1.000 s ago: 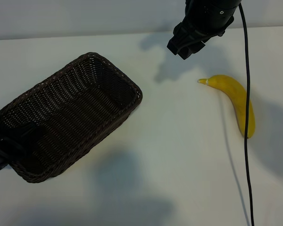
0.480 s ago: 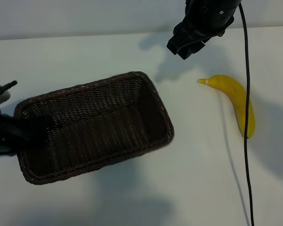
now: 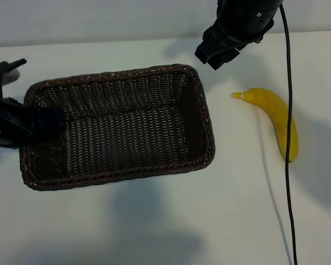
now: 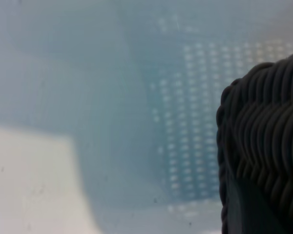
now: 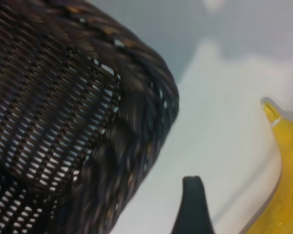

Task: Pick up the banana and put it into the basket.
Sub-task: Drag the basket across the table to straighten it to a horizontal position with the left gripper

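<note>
Dark-brown wicker basket (image 3: 118, 127) sits tilted above the white table (image 3: 220, 221), casting a shadow beneath; the left gripper (image 3: 27, 124) is clamped on its left-end rim, fingers reaching inside; yellow banana (image 3: 276, 118) lies on the table right of the basket, well apart from it; right gripper (image 3: 215, 52) hangs with jaws parted, empty, above and just left of the banana's stem tip.

Left gripper (image 3: 41, 124) clamped on the basket (image 3: 121, 130) at its left end wall, basket held tilted above the tabletop (image 3: 220, 221). Banana (image 3: 276, 118) to its right, apart, stem toward the basket. Right gripper (image 3: 212, 54) hangs over the gap between them; cable (image 3: 288, 154) crosses the banana.
</note>
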